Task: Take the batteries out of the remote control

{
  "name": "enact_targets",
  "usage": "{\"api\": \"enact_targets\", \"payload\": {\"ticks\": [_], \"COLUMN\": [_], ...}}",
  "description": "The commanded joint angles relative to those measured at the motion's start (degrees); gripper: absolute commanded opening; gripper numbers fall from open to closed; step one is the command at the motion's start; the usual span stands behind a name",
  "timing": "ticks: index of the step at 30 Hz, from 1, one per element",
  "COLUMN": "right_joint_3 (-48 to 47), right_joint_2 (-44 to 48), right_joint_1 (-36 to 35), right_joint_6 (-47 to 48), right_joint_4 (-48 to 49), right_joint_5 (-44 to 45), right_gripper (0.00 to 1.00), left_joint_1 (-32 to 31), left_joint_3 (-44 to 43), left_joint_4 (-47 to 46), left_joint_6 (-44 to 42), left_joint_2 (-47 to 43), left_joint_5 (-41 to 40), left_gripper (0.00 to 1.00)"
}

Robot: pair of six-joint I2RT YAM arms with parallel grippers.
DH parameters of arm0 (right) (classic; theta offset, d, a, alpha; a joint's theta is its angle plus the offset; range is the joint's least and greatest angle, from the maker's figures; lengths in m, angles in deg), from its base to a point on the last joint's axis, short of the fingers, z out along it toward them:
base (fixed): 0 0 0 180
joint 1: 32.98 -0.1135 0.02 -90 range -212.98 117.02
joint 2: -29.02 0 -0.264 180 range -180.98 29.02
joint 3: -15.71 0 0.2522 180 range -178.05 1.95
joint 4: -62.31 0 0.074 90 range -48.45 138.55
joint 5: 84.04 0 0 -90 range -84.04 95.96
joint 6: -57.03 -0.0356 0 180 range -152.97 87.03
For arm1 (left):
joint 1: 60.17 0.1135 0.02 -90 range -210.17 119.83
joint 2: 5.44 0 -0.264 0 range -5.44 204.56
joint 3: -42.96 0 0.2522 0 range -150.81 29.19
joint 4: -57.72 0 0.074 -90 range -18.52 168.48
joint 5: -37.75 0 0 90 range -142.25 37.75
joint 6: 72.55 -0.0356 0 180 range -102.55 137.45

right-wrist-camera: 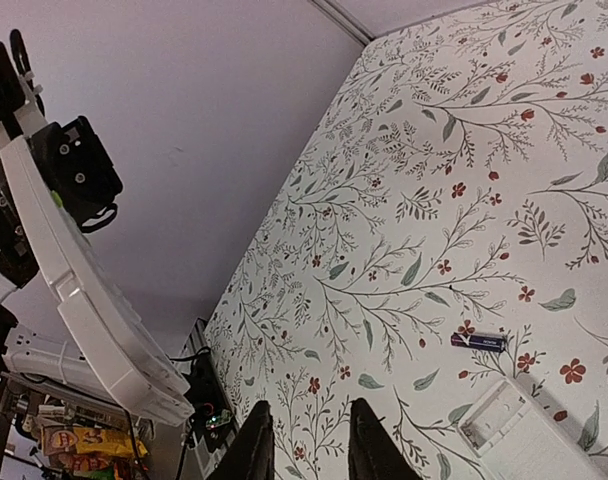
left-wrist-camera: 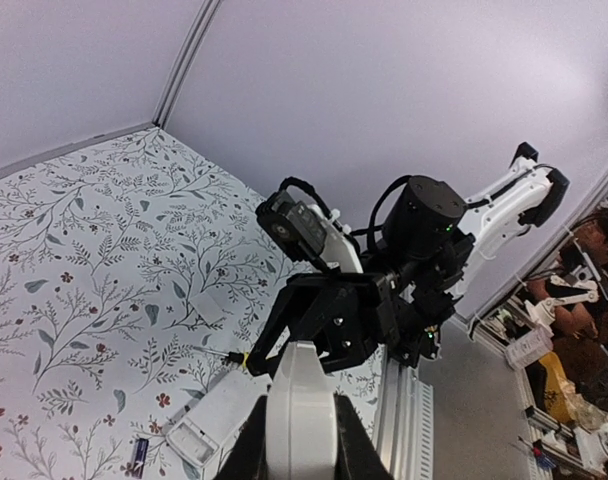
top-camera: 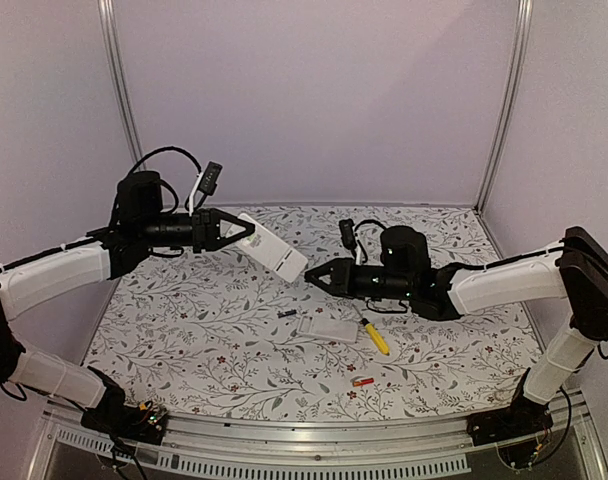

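Observation:
My left gripper [top-camera: 246, 232] is shut on one end of the white remote control [top-camera: 272, 249] and holds it tilted above the table. In the left wrist view the remote [left-wrist-camera: 300, 400] stands between my fingers. My right gripper [top-camera: 312, 277] hovers just off the remote's free end, its jaws a little apart with nothing between them [right-wrist-camera: 309, 405]. The held remote [right-wrist-camera: 89, 310] shows at the left of the right wrist view. One dark battery [top-camera: 287, 314] [right-wrist-camera: 478, 342] lies on the table. A red-orange battery [top-camera: 362, 382] lies nearer the front edge.
A second white flat remote-like piece [top-camera: 327, 328] [right-wrist-camera: 524, 435] with an open recess at its end lies beside the dark battery. A yellow-handled screwdriver [top-camera: 376, 337] lies to its right. Walls close in the back and both sides.

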Motion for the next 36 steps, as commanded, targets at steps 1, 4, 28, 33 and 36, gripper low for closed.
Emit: {"api": "enact_targets", "payload": {"ticks": [1,4,28,33,36], "right_joint_3": [0.61,1.86,-9.64,-10.95,-11.81], "right_joint_2": [1.5,2.83,-5.19,-6.76,-7.62], "right_joint_1": [0.16,0.11,-2.23,-2.32,-2.46], "right_joint_6": [1.51,2.25,-6.36,-7.62,-7.83], "right_joint_4": [2.93,4.22,-6.82,-6.9,-7.36], "right_joint_5": [-2.47,-2.44,2.5,2.47,2.47], "right_gripper": [0.28,0.36,0.7,0.7,0.7], "left_joint_1": [-0.17,-0.18,-3.45,-3.69,-3.85], "left_joint_3": [-1.59,-2.52,-2.12,-2.24,-2.17], "left_joint_4": [-0.47,2.53,7.9,8.1,8.1], "left_joint_6": [-0.11,-1.13,-1.96,-1.99,-1.99], "left_joint_2": [0.06,0.55,-1.38,-1.53,-1.62], "left_joint_5": [-0.23,-2.85,-18.79,-18.88,-18.99], "left_gripper": [0.0,0.0,0.0,0.0,0.0]}}
